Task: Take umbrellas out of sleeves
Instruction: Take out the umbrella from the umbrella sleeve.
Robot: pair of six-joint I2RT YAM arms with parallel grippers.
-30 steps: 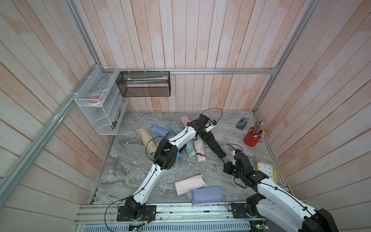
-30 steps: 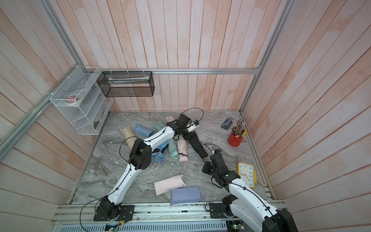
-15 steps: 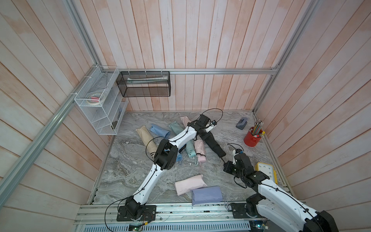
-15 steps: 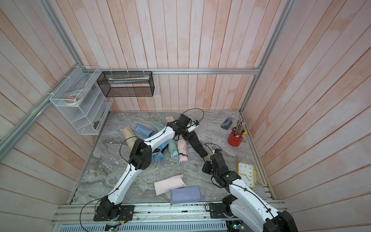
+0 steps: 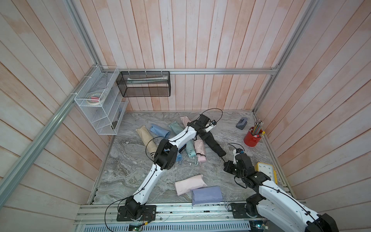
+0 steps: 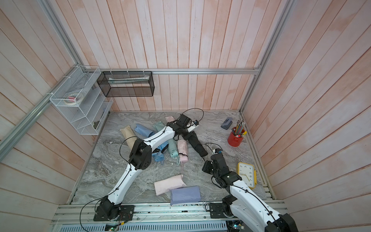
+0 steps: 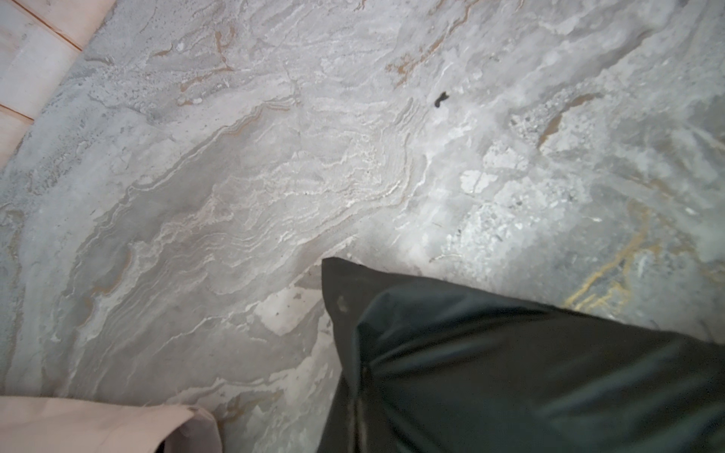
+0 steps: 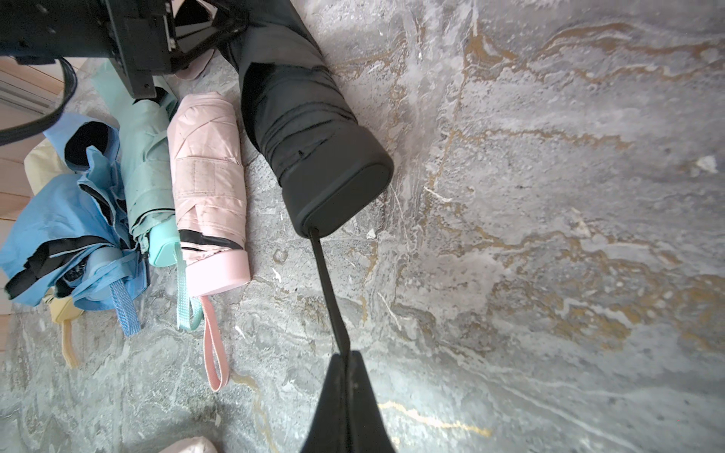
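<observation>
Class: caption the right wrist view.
Right gripper shut on the black wrist cord of the black pleated fabric umbrella.

The black sleeve [image 7: 510, 372] is running off the left wrist picture's edge, blurring there. In both top views the left arm [image 5: 180, 136] is covering much of the mint umbrella [image 5: 190, 150] and light blue umbrella [image 5: 179, 159].

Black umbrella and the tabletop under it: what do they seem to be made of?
Black umbrella: thin woven synthetic fabric, matte, judging by its fine pleats; its end cap looks like smooth moulded plastic or rubber. Tabletop: marble-look grey surface with gold veins, low sheen; stone or printed laminate, I cannot tell.
</observation>
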